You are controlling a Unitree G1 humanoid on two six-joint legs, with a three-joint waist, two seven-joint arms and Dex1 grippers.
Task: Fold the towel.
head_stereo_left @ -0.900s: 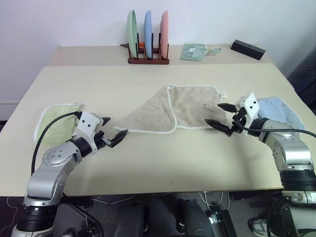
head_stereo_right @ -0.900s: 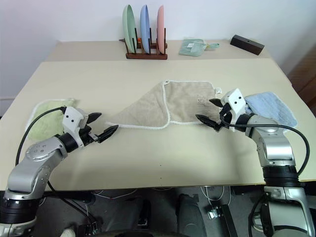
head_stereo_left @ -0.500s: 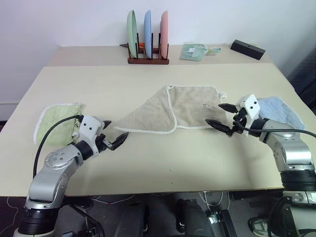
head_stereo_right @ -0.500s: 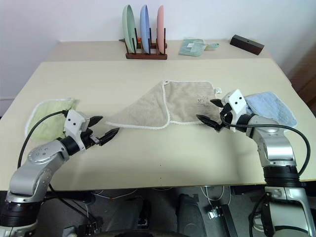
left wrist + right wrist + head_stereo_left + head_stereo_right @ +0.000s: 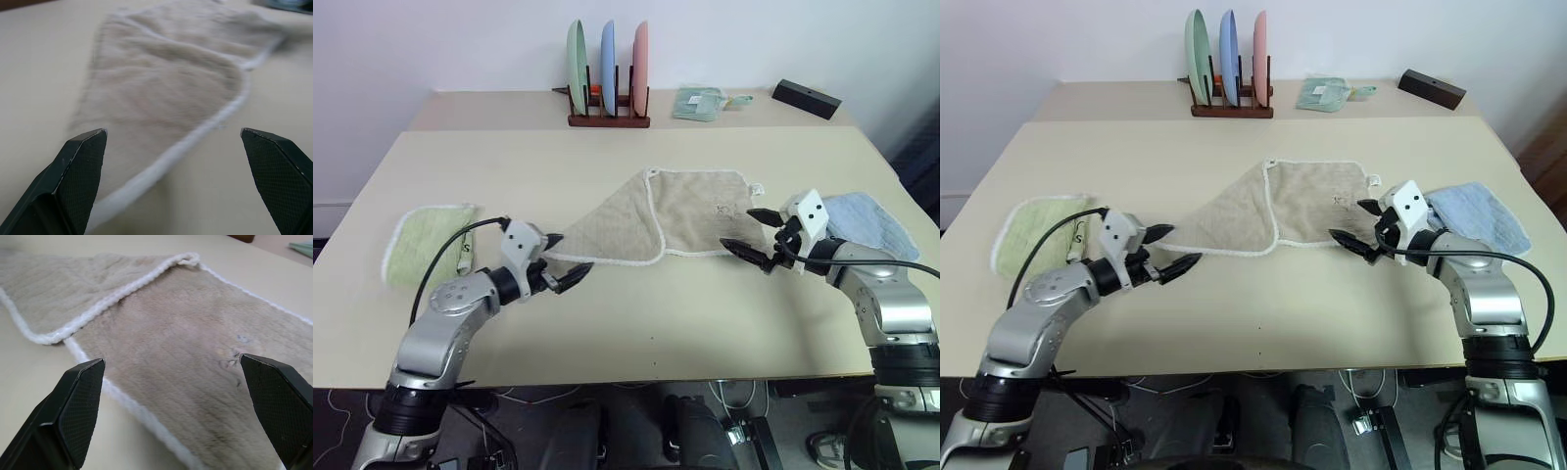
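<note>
The beige towel with white piping lies in the middle of the table. Its left part is folded over into a triangle that points left. A small embroidered mark shows near its right side, and a small loop sits at its far right corner. My left gripper is open at the triangle's pointed left tip, which lies between its fingers in the left wrist view. Open as well, my right gripper faces the towel's near right corner with nothing between its jaws.
A light green towel lies at the left and a light blue towel at the right, behind my right arm. At the back stand a rack with three upright plates, a small dustpan and a black box.
My left gripper has moved right, from beside the green towel up to the beige towel's left tip. The right gripper has hardly moved.
</note>
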